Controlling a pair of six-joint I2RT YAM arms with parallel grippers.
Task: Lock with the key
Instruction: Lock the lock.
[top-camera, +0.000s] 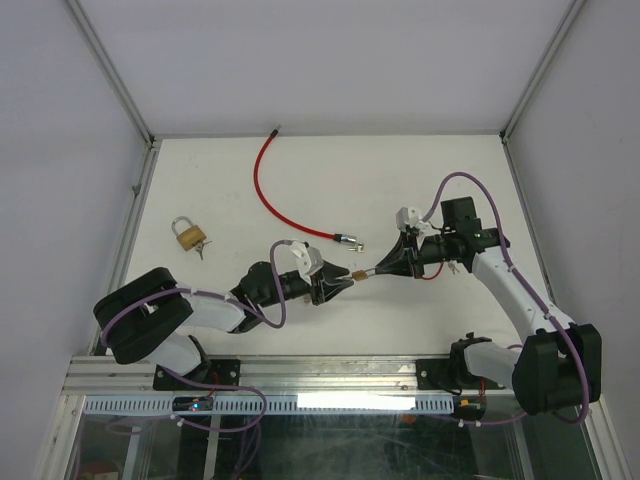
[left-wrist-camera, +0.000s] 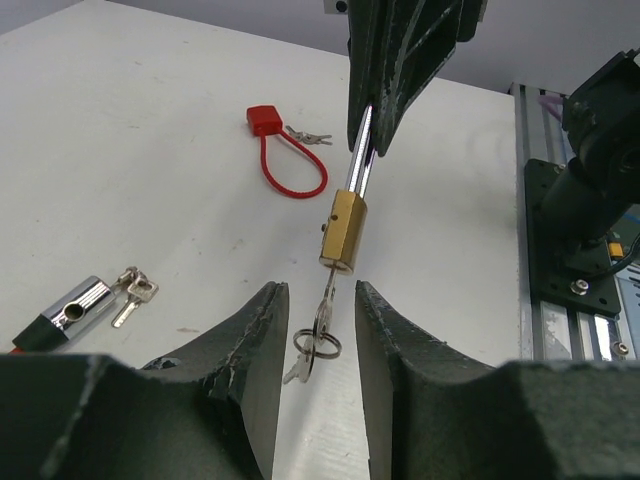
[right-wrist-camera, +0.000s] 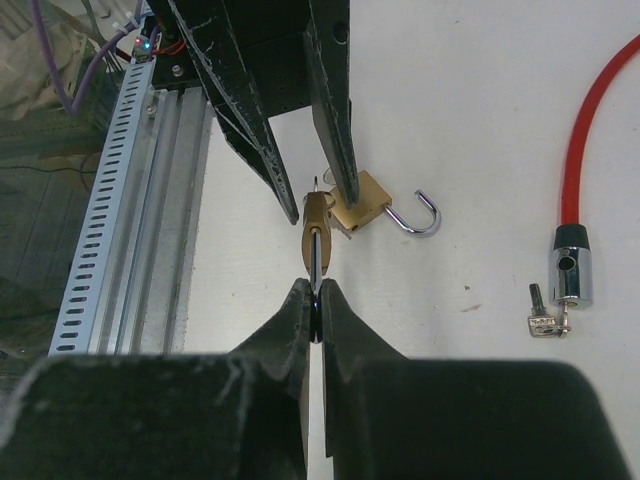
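Note:
My right gripper (top-camera: 380, 267) is shut on the chrome shackle of a small brass padlock (top-camera: 358, 274) and holds it above the table. In the right wrist view the shackle is pinched between the fingertips (right-wrist-camera: 316, 300) and the brass body (right-wrist-camera: 316, 212) points away. A key (left-wrist-camera: 327, 298) sits in the padlock's (left-wrist-camera: 343, 232) keyhole, with a key ring (left-wrist-camera: 317, 343) hanging from it. My left gripper (left-wrist-camera: 318, 292) is open. Its fingers stand either side of the key and ring without touching them. In the top view the left gripper (top-camera: 337, 283) meets the padlock from the left.
A second brass padlock (top-camera: 187, 233) lies at the left; another shows in the right wrist view (right-wrist-camera: 362, 205) with its shackle open. A red cable lock (top-camera: 268, 190) with a chrome end (left-wrist-camera: 70, 308) and keys (left-wrist-camera: 135, 290) lies behind. A small red lock (left-wrist-camera: 265, 120) lies near the right arm.

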